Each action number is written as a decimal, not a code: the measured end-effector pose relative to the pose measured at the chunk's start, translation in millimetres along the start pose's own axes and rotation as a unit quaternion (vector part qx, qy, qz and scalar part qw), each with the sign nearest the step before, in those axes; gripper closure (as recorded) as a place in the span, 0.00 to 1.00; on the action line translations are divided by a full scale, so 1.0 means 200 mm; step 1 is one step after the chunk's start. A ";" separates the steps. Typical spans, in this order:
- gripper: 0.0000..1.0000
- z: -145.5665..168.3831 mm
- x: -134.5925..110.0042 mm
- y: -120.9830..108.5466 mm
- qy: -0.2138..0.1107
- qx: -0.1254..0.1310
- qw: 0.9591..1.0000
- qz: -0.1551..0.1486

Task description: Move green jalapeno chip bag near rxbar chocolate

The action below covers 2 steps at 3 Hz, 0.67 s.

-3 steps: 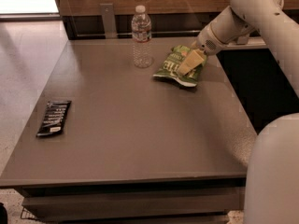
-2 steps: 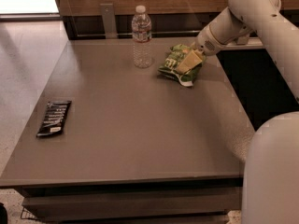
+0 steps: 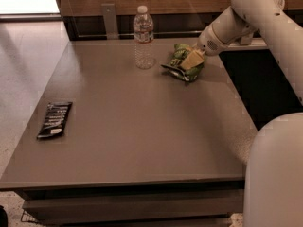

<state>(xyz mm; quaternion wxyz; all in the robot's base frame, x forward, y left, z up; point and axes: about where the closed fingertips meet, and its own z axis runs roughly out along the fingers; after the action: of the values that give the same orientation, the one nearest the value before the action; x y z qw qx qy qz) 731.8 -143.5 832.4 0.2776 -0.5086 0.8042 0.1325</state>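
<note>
The green jalapeno chip bag (image 3: pixel 180 60) is at the far right of the brown table (image 3: pixel 142 136), crumpled and tilted up on one side. My gripper (image 3: pixel 191 59), with tan fingers, reaches in from the upper right and is shut on the bag's right part. The rxbar chocolate (image 3: pixel 55 120), a flat black wrapper with white text, lies near the table's left edge, far from the bag.
A clear plastic water bottle (image 3: pixel 143 37) stands upright just left of the bag. A grey upright post (image 3: pixel 110 20) stands at the table's back edge. My white body (image 3: pixel 277 174) fills the lower right corner. A wooden wall runs behind the table.
The bag has bunched up in the gripper and still rests on the table. The bottle and the bar have not moved.
</note>
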 end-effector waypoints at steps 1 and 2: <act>1.00 0.00 0.00 0.00 0.000 0.000 1.000 0.000; 1.00 -0.01 0.00 0.00 0.001 0.001 1.000 0.000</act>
<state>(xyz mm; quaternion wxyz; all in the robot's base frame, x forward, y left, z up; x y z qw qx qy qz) 730.7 -143.6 833.3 0.2771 -0.5085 0.8047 0.1308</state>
